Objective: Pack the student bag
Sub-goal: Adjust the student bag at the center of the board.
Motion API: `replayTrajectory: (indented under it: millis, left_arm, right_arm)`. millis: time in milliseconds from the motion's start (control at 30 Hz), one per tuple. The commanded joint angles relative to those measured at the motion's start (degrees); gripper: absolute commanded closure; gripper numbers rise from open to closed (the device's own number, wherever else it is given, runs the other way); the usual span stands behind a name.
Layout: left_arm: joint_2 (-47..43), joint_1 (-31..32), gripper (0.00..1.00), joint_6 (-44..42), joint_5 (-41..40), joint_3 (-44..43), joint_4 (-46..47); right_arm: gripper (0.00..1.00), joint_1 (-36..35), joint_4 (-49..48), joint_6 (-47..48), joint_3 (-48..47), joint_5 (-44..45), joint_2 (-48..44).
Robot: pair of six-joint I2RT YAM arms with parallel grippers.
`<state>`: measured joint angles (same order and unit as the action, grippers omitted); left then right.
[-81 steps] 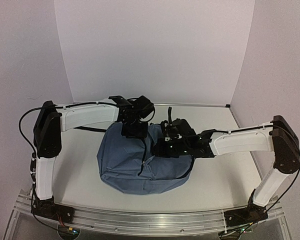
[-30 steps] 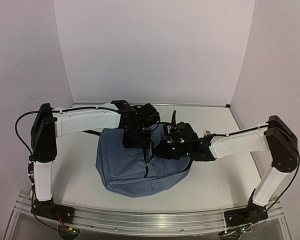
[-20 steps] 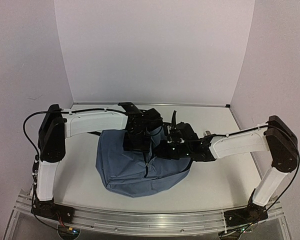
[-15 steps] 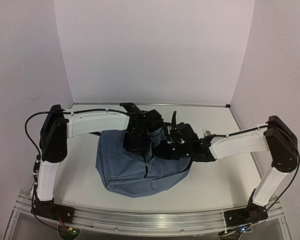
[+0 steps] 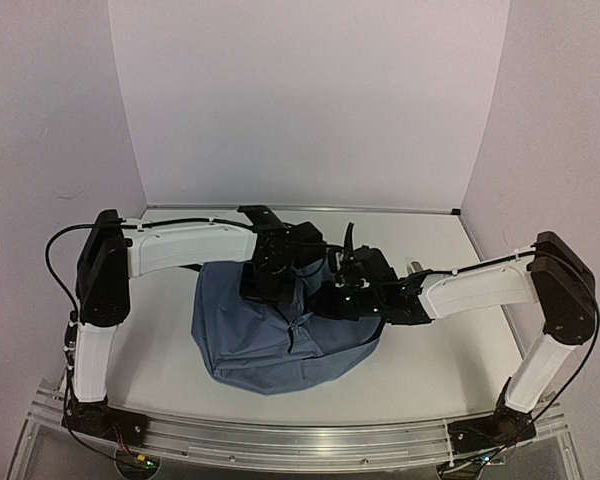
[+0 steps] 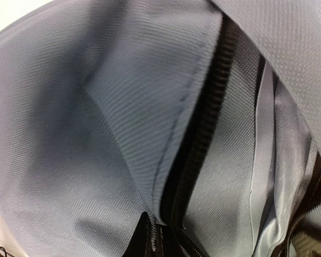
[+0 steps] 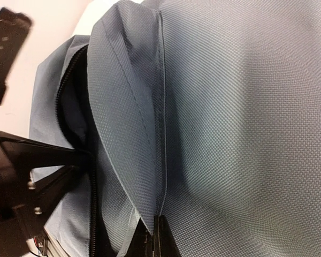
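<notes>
The slate-blue student bag (image 5: 250, 335) lies in the middle of the table with its zip partly undone. My left gripper (image 5: 272, 288) is down at the bag's opening. In the left wrist view blue fabric (image 6: 69, 134) fills the frame, and the left gripper (image 6: 156, 243) is shut on the seam edge beside the black zip (image 6: 203, 139). My right gripper (image 5: 325, 300) sits just right of it on the bag. In the right wrist view that gripper (image 7: 156, 241) is shut on a fold of the bag's outer flap (image 7: 134, 107). The bag's inside is only partly hidden.
The white table (image 5: 450, 340) is walled at the back and on both sides. A black strap (image 5: 180, 262) trails from the bag under the left arm. The aluminium rail (image 5: 300, 435) with both arm bases runs along the near edge.
My left gripper has shifted slightly right over the bag's opening and closed from open onto the zip edge. The right arm and its grip on the flap have not moved.
</notes>
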<state>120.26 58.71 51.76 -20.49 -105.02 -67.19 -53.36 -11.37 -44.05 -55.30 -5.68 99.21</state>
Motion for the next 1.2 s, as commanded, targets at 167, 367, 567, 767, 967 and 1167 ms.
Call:
replayTrajectory:
  millis: [167,367,567,767,967,1167]
  left_arm:
    - [-16.53,-0.62,1.0,0.73,-5.63,8.12,3.83]
    - [-23.11,-1.27,1.0,0.86,-5.47,14.57,7.86]
    - [-27.38,-2.91,1.0,2.1,-4.25,20.64,9.71]
    - [-33.24,-3.18,1.0,-4.37,1.75,28.18,21.83]
    - [-38.1,-8.22,1.0,-7.72,14.07,31.59,28.94]
    - [-37.97,-12.78,1.0,-14.16,23.96,30.35,30.53]
  right_arm:
    - [1.0,-0.23,2.39,-4.7,2.33,4.53,1.0]
    - [1.0,-0.25,4.1,-5.82,3.34,7.29,0.18]
    - [1.0,0.46,5.77,-6.13,3.7,8.99,-1.95]
    - [1.0,0.49,5.52,-1.92,1.55,4.2,-3.41]
    - [0.79,0.37,6.0,4.52,-2.37,-2.16,-9.92]
    - [0.4,0.7,13.28,5.26,-5.15,3.78,-16.38]
